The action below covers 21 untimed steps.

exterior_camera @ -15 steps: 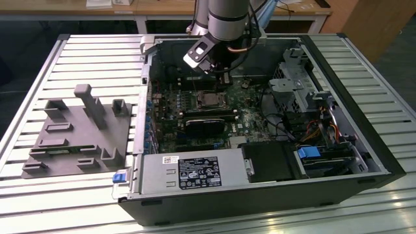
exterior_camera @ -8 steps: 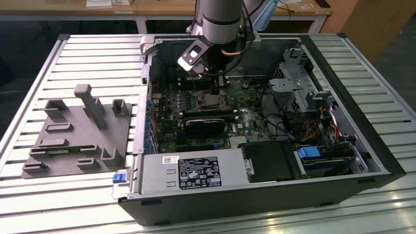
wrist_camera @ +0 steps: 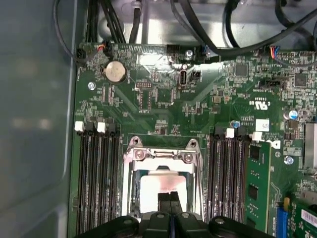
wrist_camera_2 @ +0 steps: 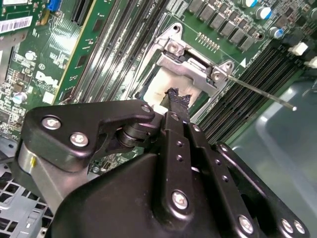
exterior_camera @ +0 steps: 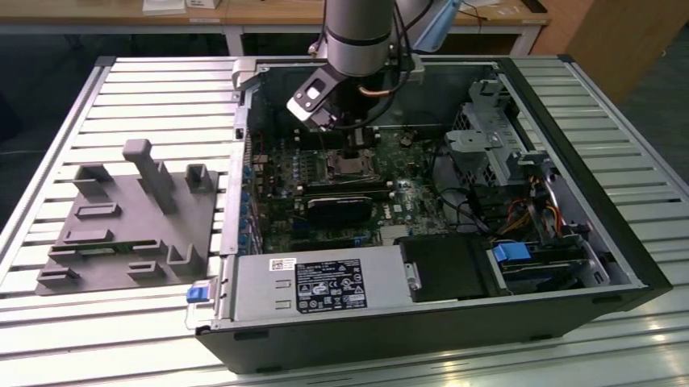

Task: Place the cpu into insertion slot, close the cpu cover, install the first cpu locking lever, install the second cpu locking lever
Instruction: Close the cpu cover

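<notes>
The insertion slot lies between two banks of memory slots, the tool apparently just above it.

The cpu cover shines as bare silvery metal — the gripper is matt black, the motherboard glossy green.

The room straight over the slot is taken up by the tool. The slot is flanked on two sides by rows of memory slots, with a case wall past one row. A thin lever is seen jutting out from one slot corner. Beyond the slot cables are hung, and a heatsink is set near it.
</notes>
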### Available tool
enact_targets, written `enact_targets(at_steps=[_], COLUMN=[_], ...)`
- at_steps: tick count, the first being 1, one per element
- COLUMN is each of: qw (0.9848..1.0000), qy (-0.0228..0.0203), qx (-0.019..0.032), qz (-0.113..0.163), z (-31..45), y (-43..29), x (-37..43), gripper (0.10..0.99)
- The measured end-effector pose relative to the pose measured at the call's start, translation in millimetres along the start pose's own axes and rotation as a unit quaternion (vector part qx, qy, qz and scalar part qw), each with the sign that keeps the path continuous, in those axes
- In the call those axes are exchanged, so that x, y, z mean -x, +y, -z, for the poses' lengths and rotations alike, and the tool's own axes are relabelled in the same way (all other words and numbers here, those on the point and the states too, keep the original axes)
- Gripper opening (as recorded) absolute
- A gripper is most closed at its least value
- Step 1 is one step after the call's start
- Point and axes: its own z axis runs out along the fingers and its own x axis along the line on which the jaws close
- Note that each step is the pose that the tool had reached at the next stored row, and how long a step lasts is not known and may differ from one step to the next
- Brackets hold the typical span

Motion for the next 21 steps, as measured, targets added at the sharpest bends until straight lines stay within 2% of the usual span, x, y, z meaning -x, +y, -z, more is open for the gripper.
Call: enact_targets(at_steps=[6,11,15,18,21], qw=[1.0000,0.9990,0.9967,0.9941,0.9908], qy=[0.0001,0.0013,0.0022,0.0029,0.0037], qx=[-0.0001,-0.0013,-0.0024,-0.0033,-0.0041], qz=[0.004,0.045,0.081,0.108,0.135], z=[0.0,-0.2,-0.3,-0.3,-0.5], y=[-0.2,-0.2,-0.2,-0.2,-0.2], x=[0.0,0.0,0.0,0.0,0.0], gripper=[0.102,0.102,0.102,0.102,0.102])
